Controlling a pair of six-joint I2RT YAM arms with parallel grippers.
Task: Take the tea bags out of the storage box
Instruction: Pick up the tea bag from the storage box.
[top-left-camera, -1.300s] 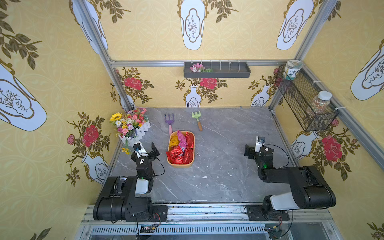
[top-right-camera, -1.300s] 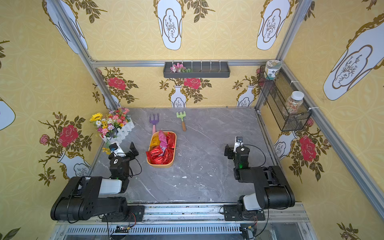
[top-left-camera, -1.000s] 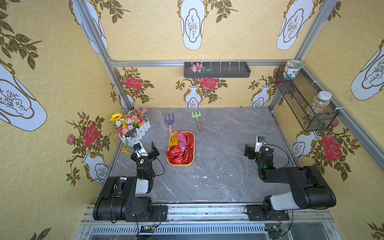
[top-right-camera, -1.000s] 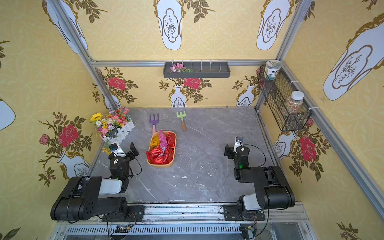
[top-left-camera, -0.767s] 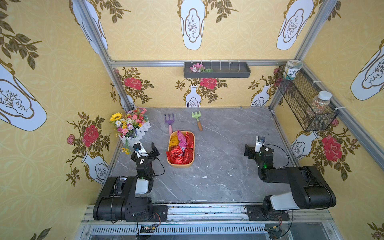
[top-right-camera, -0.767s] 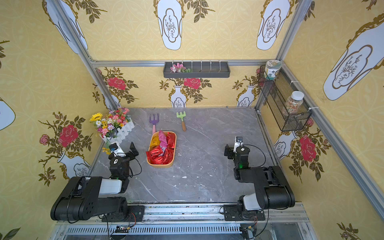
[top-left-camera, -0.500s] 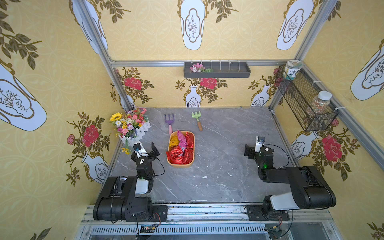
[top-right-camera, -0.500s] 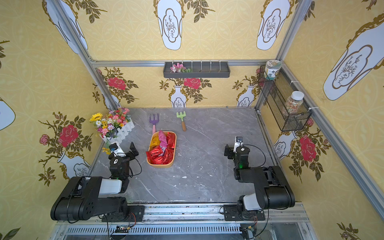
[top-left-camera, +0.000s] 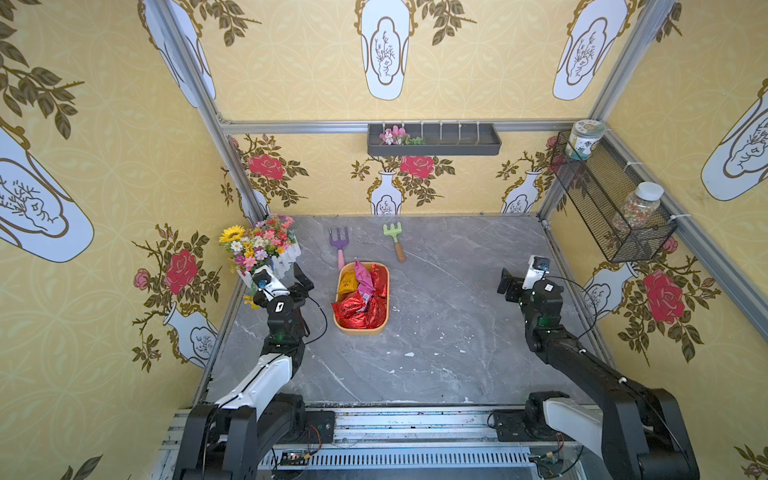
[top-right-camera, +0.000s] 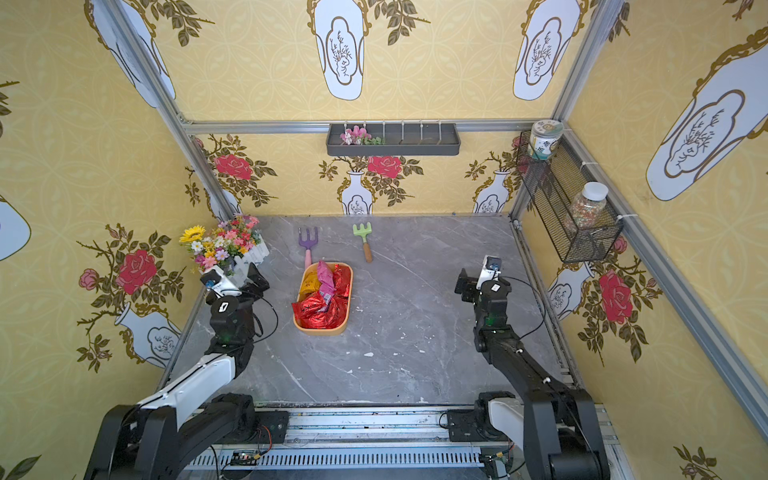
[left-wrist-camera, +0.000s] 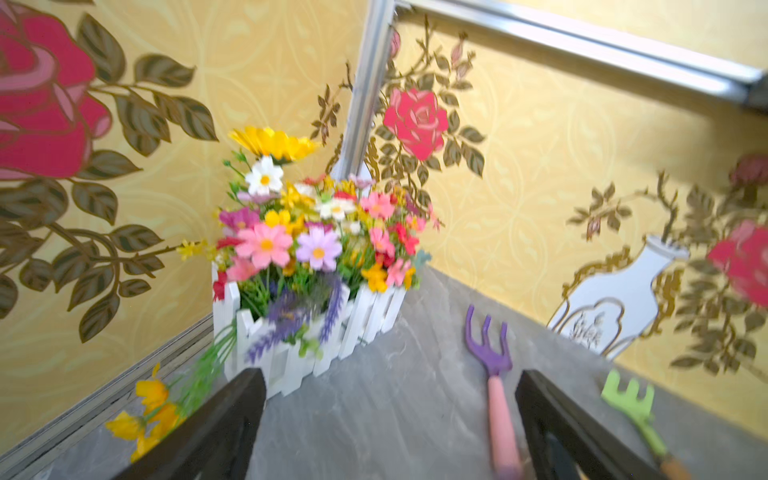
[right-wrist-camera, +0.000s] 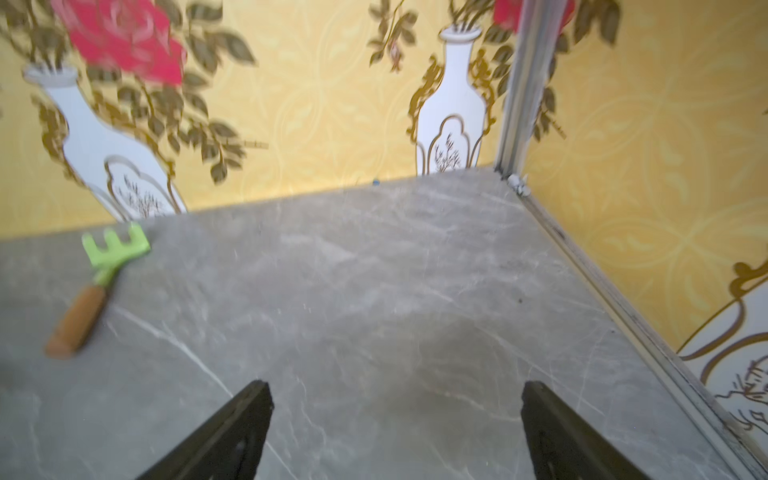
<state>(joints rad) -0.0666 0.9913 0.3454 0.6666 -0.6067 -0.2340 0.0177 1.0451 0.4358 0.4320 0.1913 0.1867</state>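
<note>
**Left end effector** (top-left-camera: 302, 279) (top-right-camera: 257, 279): jaws stand wide and hold nothing. The left wrist view (left-wrist-camera: 388, 376) is blurred. It shows grey worktop (left-wrist-camera: 374, 415) and the purple fork's pink handle between the two dark fingers (left-wrist-camera: 232, 415).

**Right end effector** (top-left-camera: 509, 286) (top-right-camera: 463, 284): jaws also wide and empty. In the right wrist view (right-wrist-camera: 397, 386) only bare marble shows between the fingers (right-wrist-camera: 232, 428).

**Storage box** (top-left-camera: 360, 331) (top-right-camera: 320, 331):
- It sits flat on the worktop, off the right side of the left end effector, near it but not touching.
- It is well apart from the right end effector, off that one's left side.

**Tea bags** (top-left-camera: 361, 303) (top-right-camera: 322, 305):
- All are heaped inside the storage box, and none lies on the worktop.
- Crinkly red sachets fill the end nearer the arms.
- A pink one lies on top towards the far end, with a yellow-orange one beside it.
- One red sachet bulges over the rim on the side facing the left end effector.

**Ahead of the left end effector:**
- The white flower box (top-left-camera: 286, 259) (left-wrist-camera: 291, 361) stands close by.
- The purple fork (top-left-camera: 339, 243) (left-wrist-camera: 488, 349) lies a little further on. Its pink handle ends just beside the far rim of the storage box.

**Ahead and to the left of the right end effector:** the green rake (top-left-camera: 395, 235) (right-wrist-camera: 112, 249) lies flat, well apart from it.
</note>
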